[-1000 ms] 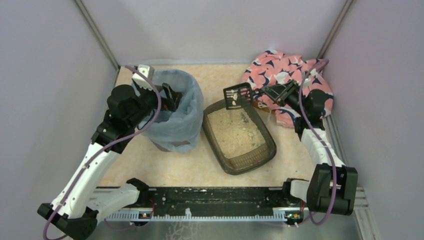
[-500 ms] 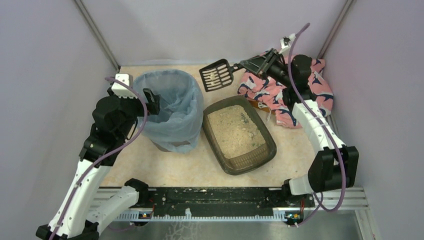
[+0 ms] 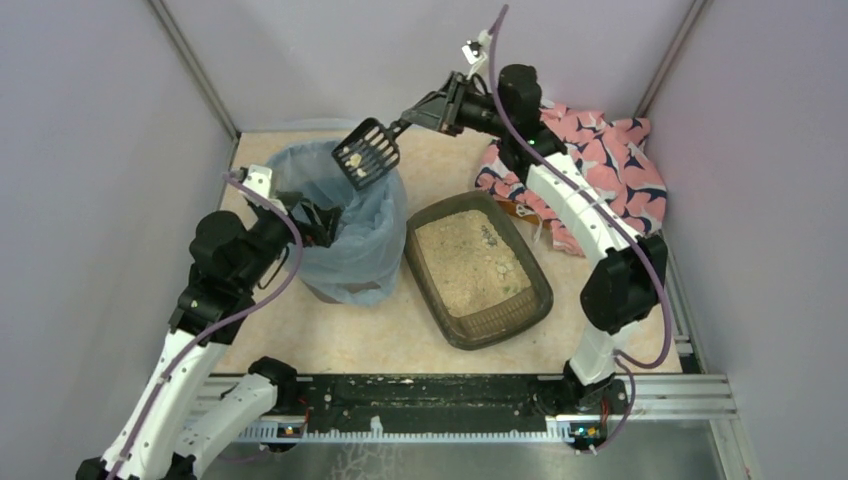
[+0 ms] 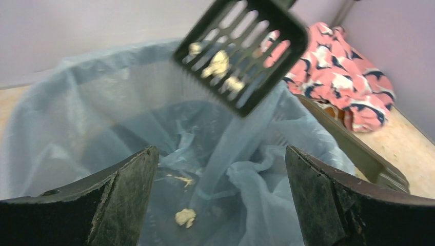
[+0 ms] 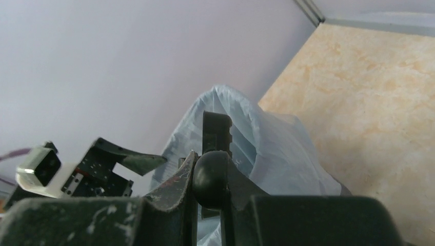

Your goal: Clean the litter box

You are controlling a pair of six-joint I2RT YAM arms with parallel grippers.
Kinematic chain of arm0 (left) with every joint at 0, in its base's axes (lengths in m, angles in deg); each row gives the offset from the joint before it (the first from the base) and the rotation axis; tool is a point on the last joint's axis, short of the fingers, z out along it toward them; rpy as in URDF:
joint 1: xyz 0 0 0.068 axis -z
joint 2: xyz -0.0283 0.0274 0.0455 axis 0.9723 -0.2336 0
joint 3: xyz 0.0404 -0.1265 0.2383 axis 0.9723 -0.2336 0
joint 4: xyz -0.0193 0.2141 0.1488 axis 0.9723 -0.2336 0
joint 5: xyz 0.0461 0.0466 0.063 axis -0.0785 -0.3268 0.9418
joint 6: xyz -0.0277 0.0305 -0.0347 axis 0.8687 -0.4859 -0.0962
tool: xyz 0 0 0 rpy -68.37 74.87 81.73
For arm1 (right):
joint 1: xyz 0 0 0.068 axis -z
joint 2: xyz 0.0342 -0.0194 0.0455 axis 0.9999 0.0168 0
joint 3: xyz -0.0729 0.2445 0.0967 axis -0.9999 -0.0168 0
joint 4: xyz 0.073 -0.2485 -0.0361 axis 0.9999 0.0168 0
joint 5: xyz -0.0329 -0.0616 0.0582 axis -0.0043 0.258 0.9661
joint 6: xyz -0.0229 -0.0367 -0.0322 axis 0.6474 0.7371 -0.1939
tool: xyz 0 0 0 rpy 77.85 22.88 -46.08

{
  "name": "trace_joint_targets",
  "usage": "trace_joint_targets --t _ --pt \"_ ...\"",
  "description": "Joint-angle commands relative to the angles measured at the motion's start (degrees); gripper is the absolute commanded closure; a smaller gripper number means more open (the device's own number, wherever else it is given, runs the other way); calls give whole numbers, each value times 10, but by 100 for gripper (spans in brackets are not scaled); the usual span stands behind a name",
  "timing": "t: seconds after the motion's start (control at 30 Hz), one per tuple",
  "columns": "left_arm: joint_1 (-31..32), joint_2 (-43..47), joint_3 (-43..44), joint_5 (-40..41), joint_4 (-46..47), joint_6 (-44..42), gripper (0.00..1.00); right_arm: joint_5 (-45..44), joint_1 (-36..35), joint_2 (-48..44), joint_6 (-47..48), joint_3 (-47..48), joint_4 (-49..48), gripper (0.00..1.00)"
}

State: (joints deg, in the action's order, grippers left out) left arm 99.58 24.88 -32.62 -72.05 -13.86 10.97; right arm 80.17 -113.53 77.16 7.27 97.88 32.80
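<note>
- Above the bin (image 3: 350,262), the right tool (image 3: 420,115) clamps the scoop (image 3: 368,153); clumps (image 4: 220,64) not yet dumped.
- Fully open, the left tool (image 3: 322,217) holds nothing.
- Beside the bin sits the litter box (image 3: 482,330); further scooping likely.

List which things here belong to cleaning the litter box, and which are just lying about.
Part of the job:
- litter box
- scoop, carrying clumps, held by the right gripper above the bin
- left gripper, open by the bin

Lying about:
- pink patterned cloth
</note>
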Motion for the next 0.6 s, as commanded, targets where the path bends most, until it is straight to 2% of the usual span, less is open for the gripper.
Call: trace_joint_targets --t 0.0,0.07,0.2,0.27,0.4,0.57 --pt "-3 -42 1 -102 47 17 1 -23 -42 22 132 77 102 100" --pt "-13 -60 -1 -122 61 29 1 -56 -63 30 190 101 146 100" --pt "-70 -93 10 -254 109 83 1 -118 -101 38 292 130 205 100" --pt "-86 -106 17 -310 133 101 1 -133 -112 39 316 129 207 100" --pt "-102 -114 23 -372 170 112 1 -171 -131 39 371 127 212 100" --pt "-182 -110 2 -499 261 166 1 -236 -163 18 434 89 174 100"
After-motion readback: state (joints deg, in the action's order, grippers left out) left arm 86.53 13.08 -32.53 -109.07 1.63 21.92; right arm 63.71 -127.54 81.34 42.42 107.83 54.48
